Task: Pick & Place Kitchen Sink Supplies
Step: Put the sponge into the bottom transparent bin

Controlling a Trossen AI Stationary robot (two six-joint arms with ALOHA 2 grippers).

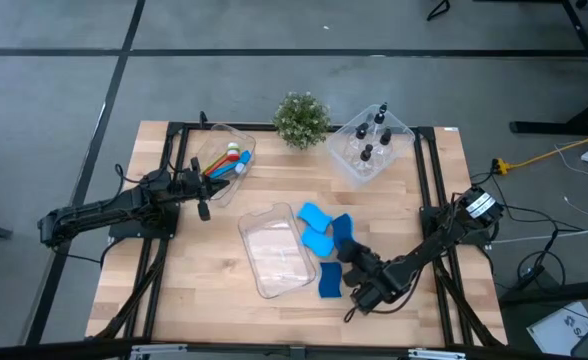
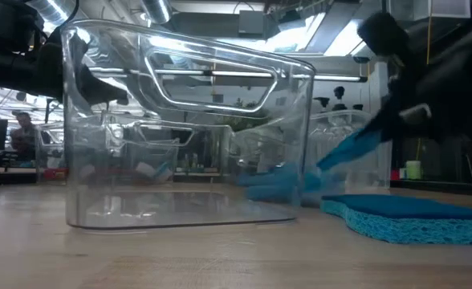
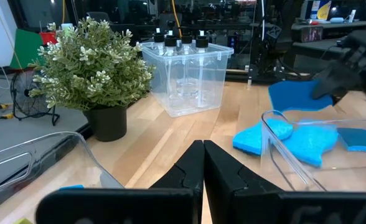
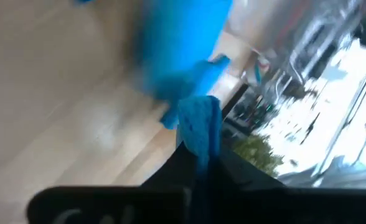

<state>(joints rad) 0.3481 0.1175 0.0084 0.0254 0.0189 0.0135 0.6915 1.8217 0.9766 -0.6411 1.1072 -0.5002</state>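
My right gripper (image 1: 347, 244) is shut on a bright blue sponge piece (image 1: 341, 227) just right of the clear bin (image 1: 277, 250) at the table's middle. Two more blue sponge pieces (image 1: 315, 215) (image 1: 320, 240) lie flat beside that bin's right wall, and a third (image 1: 331, 281) lies nearer the front edge. Black-capped bottles (image 1: 372, 135) stand in a clear bin (image 1: 395, 153) at the back right. Coloured brushes (image 1: 228, 160) lie in a clear bin (image 1: 210, 146) at the back left. My left gripper (image 1: 203, 195) waits shut, level, beside the brush bin. My right gripper pinches one end of the blue sponge piece (image 4: 199, 127) between its two fingers. The fingers come slanting downward from the table's near right. The sponge sticks out past the fingertips, tilted (image 2: 350, 149), and looks lifted off the table.
A small green potted plant (image 1: 301, 118) stands at the back middle, between the brush bin and the bottle bin. The middle bin has nothing in it. Bare wood lies along the front left of the table (image 1: 184, 290).
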